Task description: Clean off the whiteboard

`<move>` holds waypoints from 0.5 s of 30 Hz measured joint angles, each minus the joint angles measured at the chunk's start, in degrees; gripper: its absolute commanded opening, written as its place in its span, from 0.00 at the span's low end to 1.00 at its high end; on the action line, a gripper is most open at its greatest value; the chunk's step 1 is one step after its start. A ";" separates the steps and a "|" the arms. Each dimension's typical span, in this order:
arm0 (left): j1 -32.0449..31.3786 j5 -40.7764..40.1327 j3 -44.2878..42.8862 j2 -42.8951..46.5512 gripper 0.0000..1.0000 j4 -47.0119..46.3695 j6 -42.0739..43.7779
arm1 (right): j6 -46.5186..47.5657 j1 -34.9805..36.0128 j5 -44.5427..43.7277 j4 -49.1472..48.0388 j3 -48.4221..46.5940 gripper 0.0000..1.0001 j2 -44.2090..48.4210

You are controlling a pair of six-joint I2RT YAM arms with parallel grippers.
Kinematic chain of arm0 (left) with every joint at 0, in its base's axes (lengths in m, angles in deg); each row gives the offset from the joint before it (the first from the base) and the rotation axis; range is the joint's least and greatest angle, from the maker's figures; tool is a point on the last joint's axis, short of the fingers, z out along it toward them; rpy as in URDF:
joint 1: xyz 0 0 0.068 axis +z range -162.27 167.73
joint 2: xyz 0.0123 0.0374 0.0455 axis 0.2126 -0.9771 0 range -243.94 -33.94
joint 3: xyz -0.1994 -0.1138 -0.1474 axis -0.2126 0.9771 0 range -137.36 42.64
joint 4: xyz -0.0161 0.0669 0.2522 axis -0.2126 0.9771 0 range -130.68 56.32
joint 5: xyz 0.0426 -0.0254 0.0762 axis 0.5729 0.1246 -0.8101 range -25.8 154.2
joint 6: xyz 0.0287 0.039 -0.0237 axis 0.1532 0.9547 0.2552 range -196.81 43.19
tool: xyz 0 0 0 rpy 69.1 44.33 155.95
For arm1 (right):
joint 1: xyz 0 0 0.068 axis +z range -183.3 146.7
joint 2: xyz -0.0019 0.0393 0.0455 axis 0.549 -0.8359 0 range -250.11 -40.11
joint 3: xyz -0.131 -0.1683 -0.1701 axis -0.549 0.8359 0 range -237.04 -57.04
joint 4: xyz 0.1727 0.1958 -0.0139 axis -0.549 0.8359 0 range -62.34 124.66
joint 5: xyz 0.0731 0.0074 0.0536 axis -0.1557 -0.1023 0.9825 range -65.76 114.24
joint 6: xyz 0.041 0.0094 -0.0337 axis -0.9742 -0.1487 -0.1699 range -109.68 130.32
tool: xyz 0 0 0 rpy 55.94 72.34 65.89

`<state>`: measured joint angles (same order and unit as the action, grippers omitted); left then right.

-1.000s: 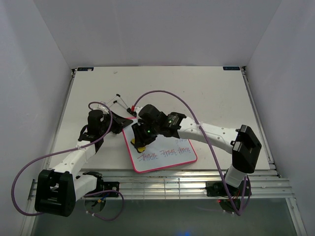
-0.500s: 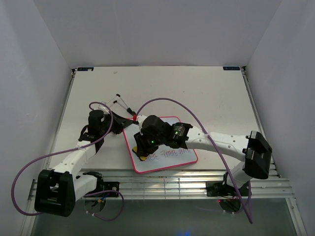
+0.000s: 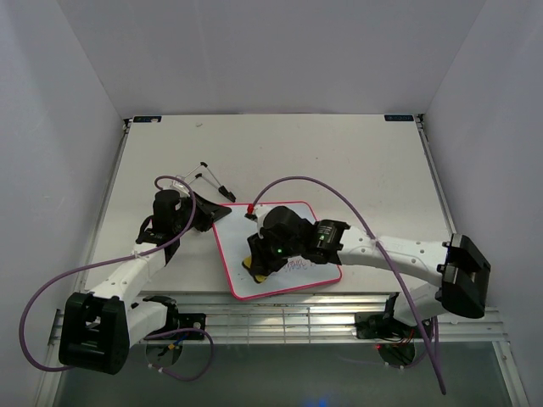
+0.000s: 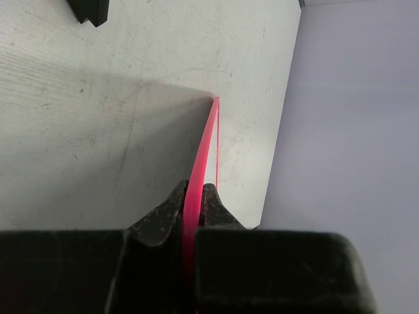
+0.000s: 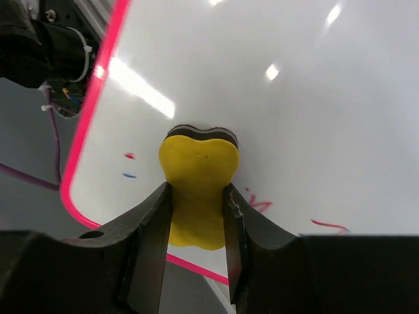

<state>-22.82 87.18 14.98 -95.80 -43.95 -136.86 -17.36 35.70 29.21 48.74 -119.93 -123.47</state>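
Left jaws clamped the whiteboard (image 3: 233,246) by its rim; right jaws pinched the yellow sponge (image 5: 196,176). Even pressure over remaining red writing (image 5: 260,205) seemed advisable.

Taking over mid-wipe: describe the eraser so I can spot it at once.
Find the whiteboard, the glossy white panel with a pink-red rim near the front edge of the table. On its near-left part the right arm's jaws are shut on a small sponge touching the board. It is the only yellow thing there.
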 measured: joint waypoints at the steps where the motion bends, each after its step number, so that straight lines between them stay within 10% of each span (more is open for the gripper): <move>1: 0.00 0.00 0.00 0.00 0.00 0.00 0.00 | -0.31 -0.87 0.39 -0.63 1.57 0.24 0.92; 15: -0.07 -0.07 0.02 0.46 0.00 0.07 -0.07 | -0.15 -17.53 6.91 -6.29 19.58 0.24 10.56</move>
<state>-22.88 87.12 15.00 -95.34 -43.88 -136.93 -17.51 18.17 36.12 42.45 -100.35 -112.91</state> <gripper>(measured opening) 0.141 0.394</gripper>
